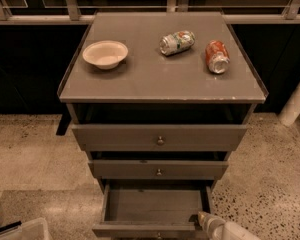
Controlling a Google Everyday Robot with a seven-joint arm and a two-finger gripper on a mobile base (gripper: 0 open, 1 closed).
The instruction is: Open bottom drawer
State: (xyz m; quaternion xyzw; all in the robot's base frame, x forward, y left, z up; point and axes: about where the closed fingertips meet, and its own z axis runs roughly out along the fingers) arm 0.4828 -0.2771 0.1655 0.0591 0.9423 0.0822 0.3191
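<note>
The bottom drawer [152, 205] of the grey cabinet stands pulled out toward me, its empty inside showing and its front edge at the bottom of the view. Its round knob [159, 236] is just in view at the bottom edge. My gripper [202, 218] is at the drawer's front right corner, its pale tip touching or just above the drawer's front edge. The white arm runs off to the bottom right.
The middle drawer [159, 169] and top drawer [159, 137] sit shut above, each with a small knob. On the cabinet top [140, 76] lie a white bowl [105, 53], a green-and-silver can [177, 42] and a red can [217, 56]. A white bin [20, 230] is at the lower left.
</note>
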